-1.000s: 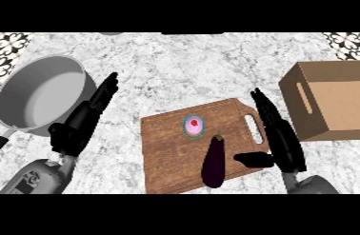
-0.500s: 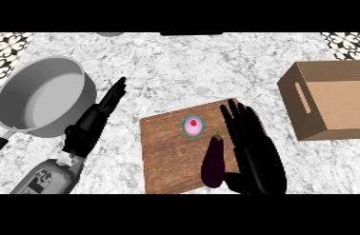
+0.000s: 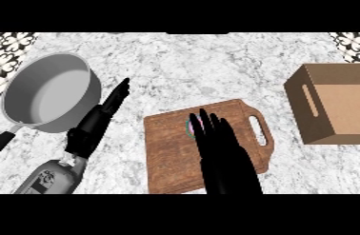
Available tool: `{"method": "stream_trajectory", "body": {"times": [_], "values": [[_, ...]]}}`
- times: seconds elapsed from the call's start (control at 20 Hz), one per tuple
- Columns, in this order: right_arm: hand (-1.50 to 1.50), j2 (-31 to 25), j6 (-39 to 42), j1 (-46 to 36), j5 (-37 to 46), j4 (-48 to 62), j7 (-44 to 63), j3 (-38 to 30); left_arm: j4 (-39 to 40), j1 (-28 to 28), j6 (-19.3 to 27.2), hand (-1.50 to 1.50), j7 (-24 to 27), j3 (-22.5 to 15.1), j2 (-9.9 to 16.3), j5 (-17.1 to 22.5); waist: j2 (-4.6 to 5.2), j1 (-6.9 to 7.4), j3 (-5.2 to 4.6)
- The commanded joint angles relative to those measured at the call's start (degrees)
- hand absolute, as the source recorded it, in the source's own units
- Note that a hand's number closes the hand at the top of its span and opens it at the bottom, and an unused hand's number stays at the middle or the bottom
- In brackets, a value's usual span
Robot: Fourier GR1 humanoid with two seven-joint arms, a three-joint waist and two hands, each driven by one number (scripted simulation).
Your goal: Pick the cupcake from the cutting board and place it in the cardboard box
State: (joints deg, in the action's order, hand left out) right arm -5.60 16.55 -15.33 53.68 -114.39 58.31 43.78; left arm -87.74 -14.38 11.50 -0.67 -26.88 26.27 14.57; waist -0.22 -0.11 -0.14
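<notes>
Cupcake (image 3: 190, 126) is sitting on the cutting board (image 3: 169, 153), mostly hidden under the right hand (image 3: 221, 153), whose straight fingers (image 3: 205, 122) are stretching toward 12 o'clock, holding nothing. Left hand (image 3: 98, 122) is held open above the desk (image 3: 190, 67) at 9 o'clock. Cardboard box (image 3: 330, 103) is lying at 3 o'clock.

One grey metal saucepan (image 3: 48, 93) sits at upper left, one brown wooden cutting board (image 3: 172, 153) at lower centre, and one open cardboard box (image 3: 330, 105) at right. One pink cupcake (image 3: 191, 127) peeks out on the board. Two black hands show, left (image 3: 91, 129) and right (image 3: 221, 153).
</notes>
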Motion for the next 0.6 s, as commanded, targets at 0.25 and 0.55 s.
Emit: {"method": "stream_trajectory", "body": {"times": [0.25,0.55], "values": [[-1.50,5.50,0.53,-5.03,-2.92,4.82,11.69,2.12,4.16,-0.58,-4.74,0.00,2.60,4.06,-2.06,-1.21,0.18,0.19,0.11],[-1.50,5.55,1.11,-8.64,-5.14,13.21,6.51,-5.16,1.51,-2.80,-4.86,0.00,-2.89,6.04,-2.71,-2.55,0.21,0.26,0.14]]}}
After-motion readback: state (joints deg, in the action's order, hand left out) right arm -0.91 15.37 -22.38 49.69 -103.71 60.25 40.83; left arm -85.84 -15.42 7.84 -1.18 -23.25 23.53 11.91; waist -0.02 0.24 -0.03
